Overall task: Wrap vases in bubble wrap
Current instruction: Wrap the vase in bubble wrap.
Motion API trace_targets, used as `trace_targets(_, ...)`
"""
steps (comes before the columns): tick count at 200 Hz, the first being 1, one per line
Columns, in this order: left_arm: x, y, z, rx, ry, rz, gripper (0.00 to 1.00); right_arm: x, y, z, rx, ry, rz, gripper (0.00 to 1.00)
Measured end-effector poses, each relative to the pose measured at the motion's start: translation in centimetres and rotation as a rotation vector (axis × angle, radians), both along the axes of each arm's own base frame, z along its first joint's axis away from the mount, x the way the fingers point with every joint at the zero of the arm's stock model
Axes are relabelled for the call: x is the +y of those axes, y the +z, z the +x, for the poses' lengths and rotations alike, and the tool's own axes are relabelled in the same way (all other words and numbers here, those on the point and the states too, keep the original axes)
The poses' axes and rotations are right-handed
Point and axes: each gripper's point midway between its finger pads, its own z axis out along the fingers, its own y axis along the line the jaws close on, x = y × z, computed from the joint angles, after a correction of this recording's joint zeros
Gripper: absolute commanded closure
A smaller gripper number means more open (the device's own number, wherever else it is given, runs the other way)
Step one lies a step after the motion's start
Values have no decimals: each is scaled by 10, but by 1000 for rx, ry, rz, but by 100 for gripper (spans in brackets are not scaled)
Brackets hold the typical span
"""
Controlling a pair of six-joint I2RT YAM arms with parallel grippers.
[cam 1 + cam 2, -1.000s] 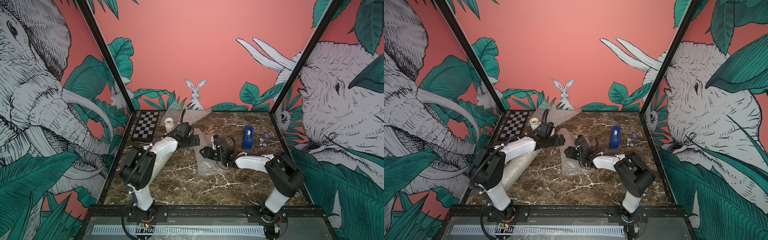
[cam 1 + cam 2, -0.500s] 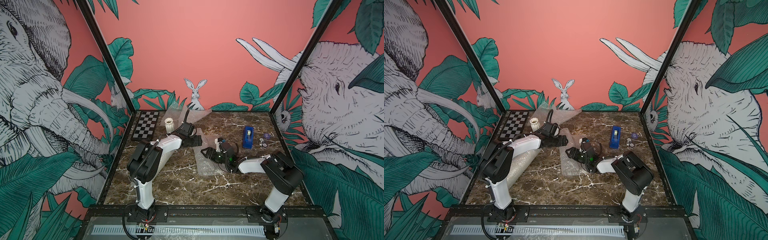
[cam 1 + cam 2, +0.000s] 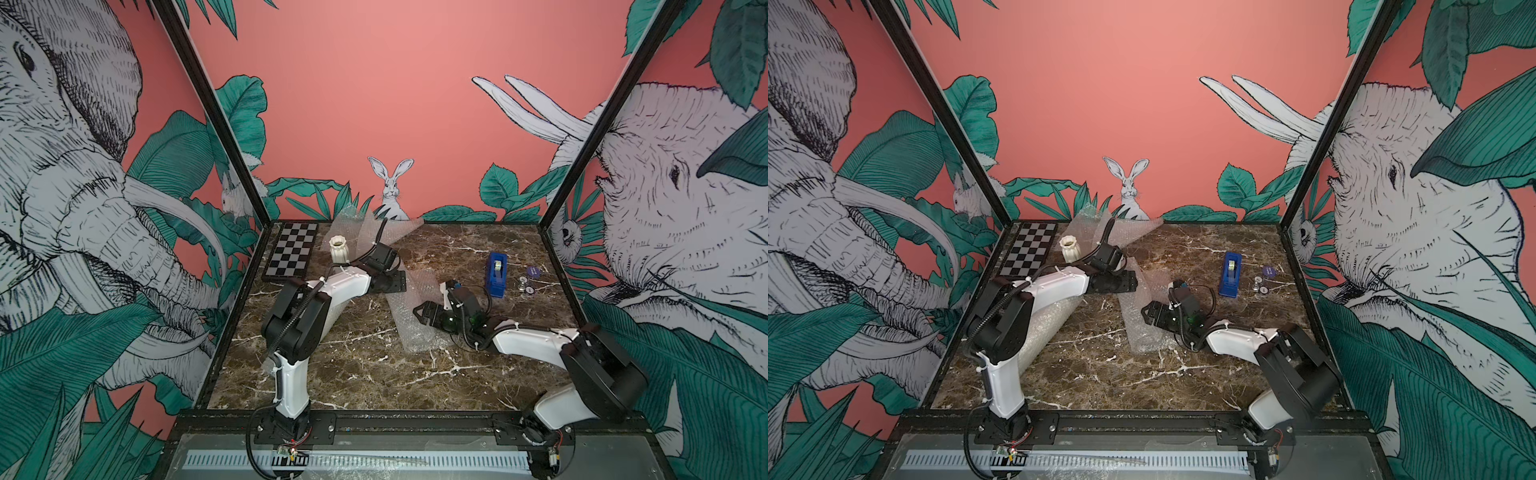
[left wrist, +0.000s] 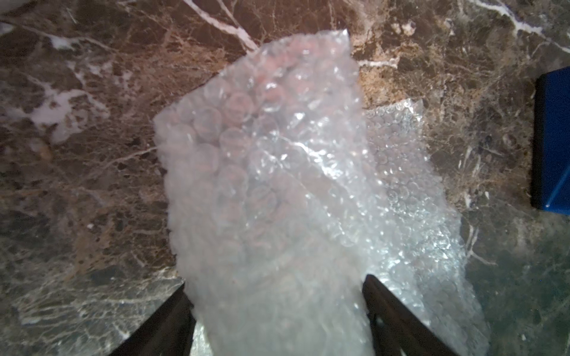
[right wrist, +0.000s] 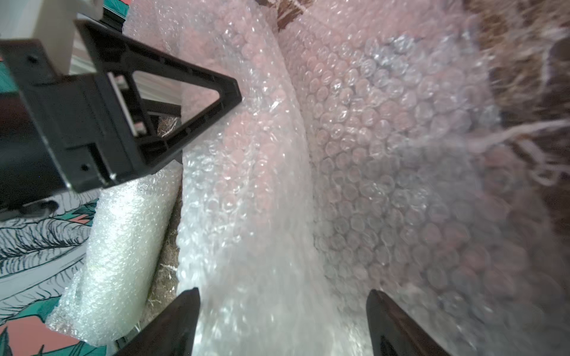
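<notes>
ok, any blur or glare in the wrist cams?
Left wrist: bubble wrap soft close to the lens, white glare on its creases; marble table sharper. Right wrist: bubble wrap smeared, table veins streaky. Both top views: crisp, evenly lit.

The clear plastic bubble-wrap sheet (image 4: 277, 185) looks glossy and crinkled, its bubbles catching light. The brown white-veined marble tabletop (image 3: 374, 374) looks polished smooth; the fluted white ceramic vase (image 3: 340, 249) is matt.

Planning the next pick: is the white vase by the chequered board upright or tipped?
Upright: in both top views the white vase stands on its base, open rim facing up.
</notes>
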Motion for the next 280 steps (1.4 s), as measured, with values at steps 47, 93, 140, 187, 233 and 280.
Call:
trace_targets(47, -1, 0, 1, -4, 4, 20, 18, 3, 26, -17, -113, 90, -272, 14)
trace_targets(93, -1, 0, 2, -4, 5, 22, 18, 36, 46, -20, -250, 193, -456, 11)
trace_targets(140, -2, -1, 2, 1, 11, 19, 18, 41, 13, -10, -226, 225, -617, 10)
trace_targets(187, -4, -1, 4, 15, 12, 24, 15, 46, -1, -10, -194, 226, -609, 11)
trace_targets(233, -11, 8, 9, 23, 0, 11, 2, 42, -10, -8, -149, 168, -459, 16)
trace_targets(280, -24, 38, 22, -12, -22, -48, 1, 32, -10, -4, -109, 100, -214, 23)
